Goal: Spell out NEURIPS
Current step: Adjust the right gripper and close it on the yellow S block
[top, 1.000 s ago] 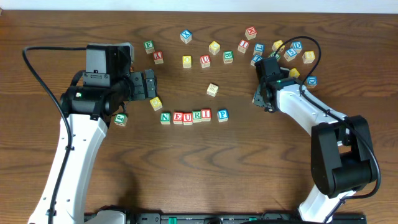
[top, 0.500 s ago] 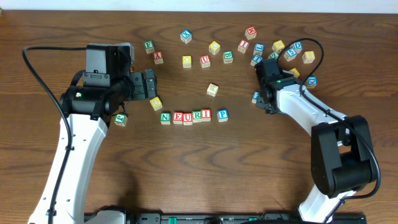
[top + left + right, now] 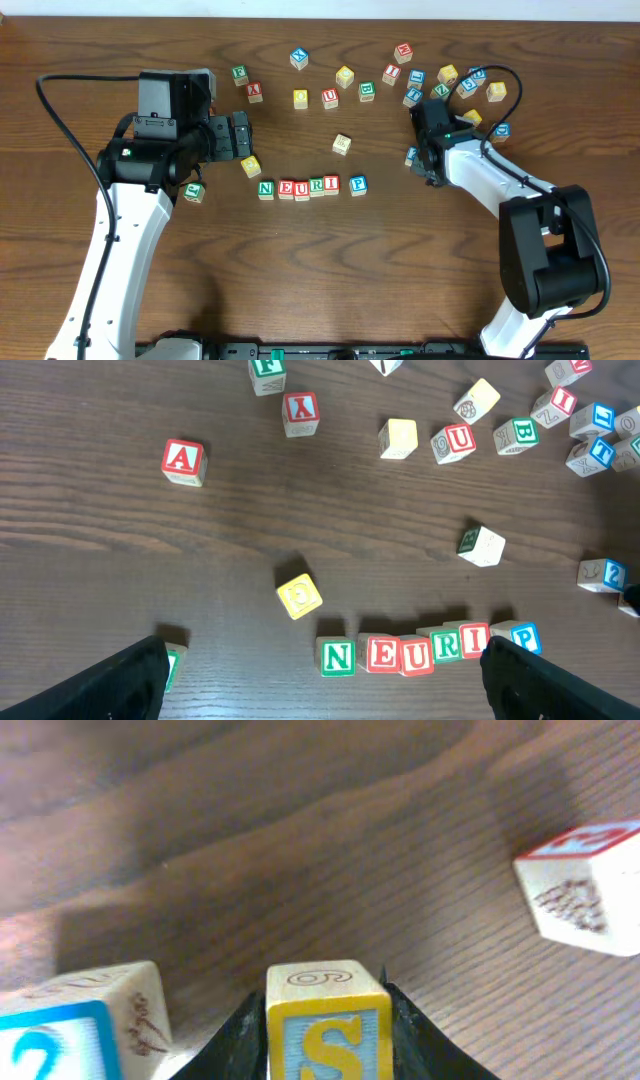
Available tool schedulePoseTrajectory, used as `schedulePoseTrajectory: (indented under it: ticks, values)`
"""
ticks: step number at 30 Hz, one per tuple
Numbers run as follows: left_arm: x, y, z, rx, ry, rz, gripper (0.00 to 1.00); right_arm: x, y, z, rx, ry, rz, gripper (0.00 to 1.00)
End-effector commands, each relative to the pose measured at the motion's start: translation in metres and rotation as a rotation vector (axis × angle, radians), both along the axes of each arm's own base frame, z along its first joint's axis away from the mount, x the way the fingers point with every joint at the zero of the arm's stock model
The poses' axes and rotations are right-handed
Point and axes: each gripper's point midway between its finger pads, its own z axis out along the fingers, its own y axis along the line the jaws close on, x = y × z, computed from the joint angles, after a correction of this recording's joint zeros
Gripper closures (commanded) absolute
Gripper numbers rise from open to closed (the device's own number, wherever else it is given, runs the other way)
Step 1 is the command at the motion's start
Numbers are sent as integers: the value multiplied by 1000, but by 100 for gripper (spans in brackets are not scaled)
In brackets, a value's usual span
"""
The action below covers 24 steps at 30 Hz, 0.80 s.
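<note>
NEURIPS cubes stand nearly assembled on the dark wooden table. Seen from overhead, N, E, U, R and I sit side by side in a row just below centre. The blue-lettered P cube is a small gap off the row's 3 o'clock end.

The S cube, a pale letter on yellow, is pinched in the right gripper, whose jaws press against both its sides in the wrist view. Overhead it lies at about 2 o'clock from P, apart from the row. Whether it rests on the wood or hangs just clear cannot be told. In the wrist view a blue-marked cube stands just beside it at 9 o'clock, and a red-edged one lies farther off at 2 o'clock.

The left gripper hangs at 10 o'clock from the N, jaws spread wide and holding nothing, with a yellow cube near its 5 o'clock. Spare lettered cubes, among them a red A, are scattered across the 10 to 2 o'clock side of the table.
</note>
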Motion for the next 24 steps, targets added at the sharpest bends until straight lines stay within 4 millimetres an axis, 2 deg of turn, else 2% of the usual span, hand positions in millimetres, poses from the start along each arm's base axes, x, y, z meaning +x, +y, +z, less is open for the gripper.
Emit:
schedulePoseTrajectory:
  ticks: [1, 11, 19, 24]
  values:
    - [3, -1, 13, -4, -33, -6, 2, -8, 1, -12, 8, 21, -12, 69]
    - [2, -1, 12, -4, -33, -6, 2, -4, 2, -11, 11, 1, -9, 69]
    - [3, -1, 13, -4, -33, -6, 2, 1, 3, -7, 4, -3, 21, 63]
    - [2, -1, 12, -4, -33, -6, 2, 4, 4, -5, 7, -8, 28, 64]
